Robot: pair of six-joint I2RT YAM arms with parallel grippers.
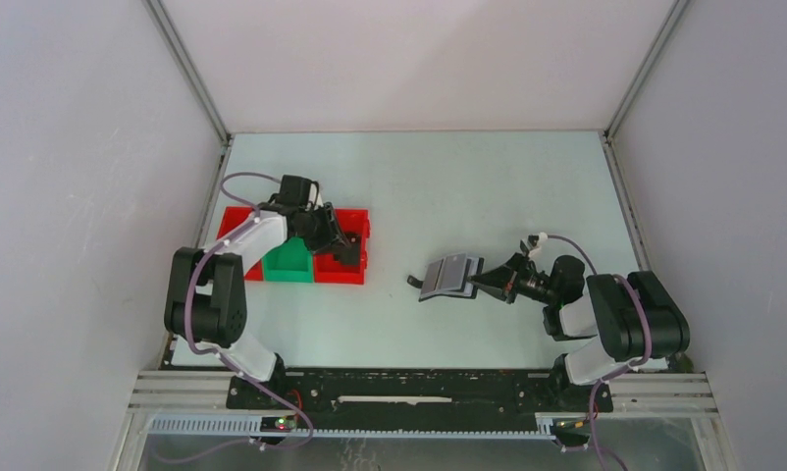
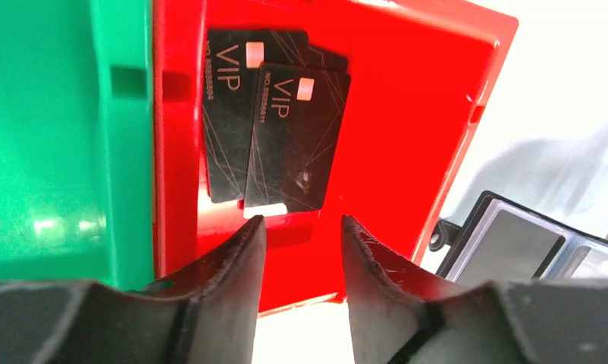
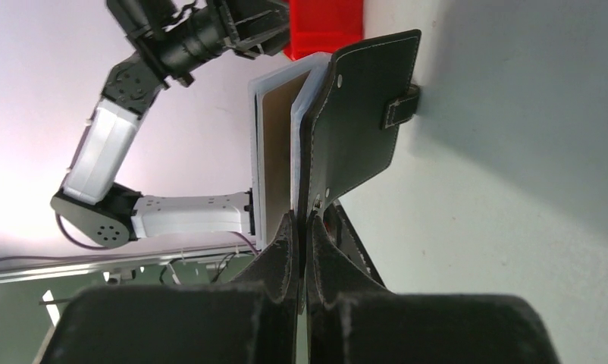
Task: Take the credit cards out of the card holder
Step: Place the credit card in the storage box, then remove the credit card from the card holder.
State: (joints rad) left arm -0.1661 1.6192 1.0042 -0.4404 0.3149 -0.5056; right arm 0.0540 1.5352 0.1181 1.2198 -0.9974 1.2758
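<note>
Two black cards marked VIP (image 2: 297, 136) lie overlapping on the floor of a red tray (image 2: 407, 114); a third edge peeks out behind them. My left gripper (image 2: 301, 221) is open and empty just above their near edge, and it hangs over the same tray in the top view (image 1: 342, 247). My right gripper (image 3: 301, 220) is shut on one panel of the black card holder (image 3: 358, 114) and holds it open above the table (image 1: 450, 276). The holder's clear sleeves (image 2: 513, 243) show greyish faces. Its tab (image 3: 402, 106) sticks out of the outer edge.
A green tray (image 1: 289, 260) sits between the red tray (image 1: 355, 224) and another red tray (image 1: 235, 221) at the left. White walls enclose the pale table (image 1: 448, 186) on three sides. The arm bases stand on the rail at the near edge.
</note>
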